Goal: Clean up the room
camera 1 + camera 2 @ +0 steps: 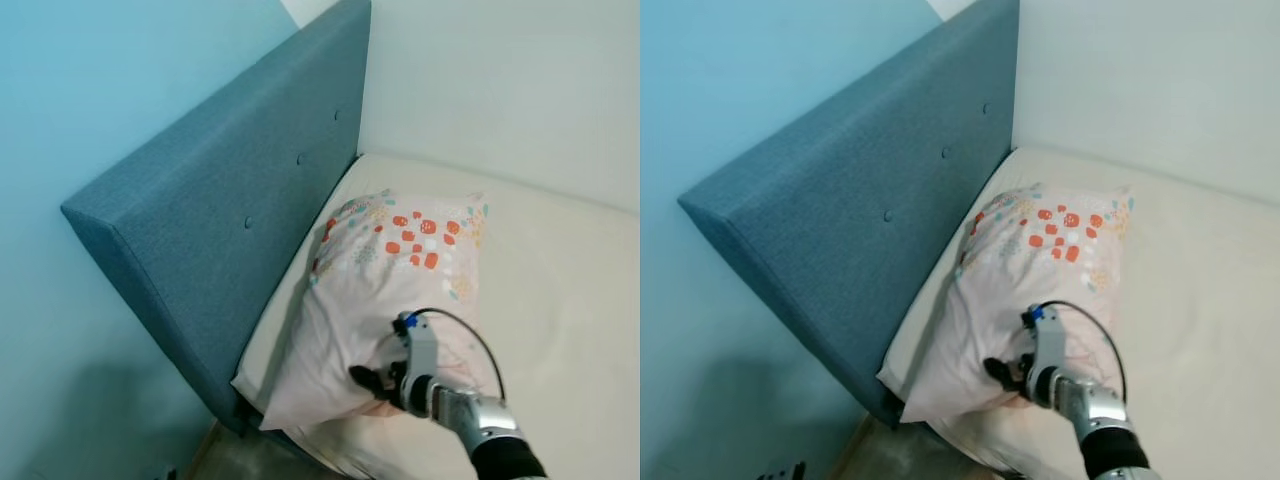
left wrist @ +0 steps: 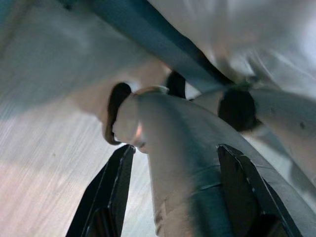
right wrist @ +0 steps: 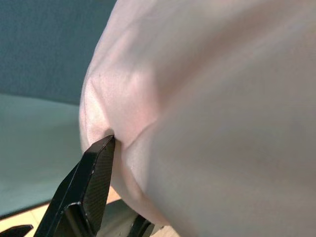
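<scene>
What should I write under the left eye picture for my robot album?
Right end effector pressing against the near end of a patterned pillow lying beside the blue headboard on a cream mattress.

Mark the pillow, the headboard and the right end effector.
pillow (image 1: 400, 262): left eye view, patterned top face.
headboard (image 1: 230, 210): left eye view, blue padded front.
right end effector (image 1: 372, 385): left eye view, black fingers at pillow's near edge.

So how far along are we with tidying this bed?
Done: the pillow already lies on the mattress near the blue headboard. In hand: the right hand presses against the pillow's near end, pink fabric pressed against one finger in the wrist view. Left: the pillow sits skewed with its corner overhanging the mattress edge; it likely needs squaring up.
</scene>
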Robot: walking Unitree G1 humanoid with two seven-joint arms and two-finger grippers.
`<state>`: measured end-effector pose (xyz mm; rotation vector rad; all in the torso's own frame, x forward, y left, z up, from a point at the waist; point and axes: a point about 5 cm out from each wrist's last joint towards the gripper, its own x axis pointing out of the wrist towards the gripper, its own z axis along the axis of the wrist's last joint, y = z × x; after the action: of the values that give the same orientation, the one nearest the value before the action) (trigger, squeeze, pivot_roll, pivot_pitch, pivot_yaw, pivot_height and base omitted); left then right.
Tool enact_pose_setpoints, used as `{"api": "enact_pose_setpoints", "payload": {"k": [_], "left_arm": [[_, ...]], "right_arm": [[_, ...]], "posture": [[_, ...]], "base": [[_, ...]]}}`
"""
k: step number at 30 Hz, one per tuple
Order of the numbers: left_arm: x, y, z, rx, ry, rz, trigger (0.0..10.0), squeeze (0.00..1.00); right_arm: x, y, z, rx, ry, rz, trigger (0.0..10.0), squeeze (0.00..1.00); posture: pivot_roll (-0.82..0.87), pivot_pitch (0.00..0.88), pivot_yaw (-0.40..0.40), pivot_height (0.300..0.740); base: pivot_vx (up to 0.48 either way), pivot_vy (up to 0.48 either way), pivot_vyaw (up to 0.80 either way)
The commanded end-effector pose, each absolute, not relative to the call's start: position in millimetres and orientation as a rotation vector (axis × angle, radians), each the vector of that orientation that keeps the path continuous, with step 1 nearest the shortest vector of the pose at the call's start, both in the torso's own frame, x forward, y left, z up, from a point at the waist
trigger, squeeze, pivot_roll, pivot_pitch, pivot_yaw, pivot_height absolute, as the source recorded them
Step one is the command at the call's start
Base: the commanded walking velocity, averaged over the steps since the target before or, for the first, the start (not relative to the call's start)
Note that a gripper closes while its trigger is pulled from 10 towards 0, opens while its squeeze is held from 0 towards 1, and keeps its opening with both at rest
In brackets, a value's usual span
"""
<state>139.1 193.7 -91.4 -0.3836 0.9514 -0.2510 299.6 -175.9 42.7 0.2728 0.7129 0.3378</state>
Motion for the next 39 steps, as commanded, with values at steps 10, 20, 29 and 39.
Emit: {"api": "enact_pose_setpoints", "payload": {"k": [10,20,29,39], "left_arm": [[131.2,185.5,-88.4,-0.358,1.023,-0.580,10.0,0.00],[133.6,186.4,-82.8,-0.281,1.064,-0.787,10.0,0.00],[135.4,189.9,-69.9,-0.302,1.074,-1.071,10.0,0.00],[159.6,186.8,-39.3,-0.394,0.933,-1.383,10.0,0.00]], "right_arm": [[291.8,-196.1,83.1,0.067,0.686,0.537,10.0,1.00],[262.5,-197.5,79.4,-0.179,0.808,0.719,10.0,1.00],[233.9,-210.6,89.9,-0.357,0.901,0.871,10.0,0.00],[271.4,-182.2,158.4,0.001,0.324,0.892,10.0,0.00]], "posture": [[-0.07,0.144,0.015,0.740],[-0.07,0.128,0.023,0.740],[-0.06,0.119,0.021,0.740],[-0.06,0.106,0.015,0.740]], "base": [[0.000,0.000,0.00],[0.000,0.000,0.00],[0.000,0.000,0.00],[0.000,0.000,0.00]]}}
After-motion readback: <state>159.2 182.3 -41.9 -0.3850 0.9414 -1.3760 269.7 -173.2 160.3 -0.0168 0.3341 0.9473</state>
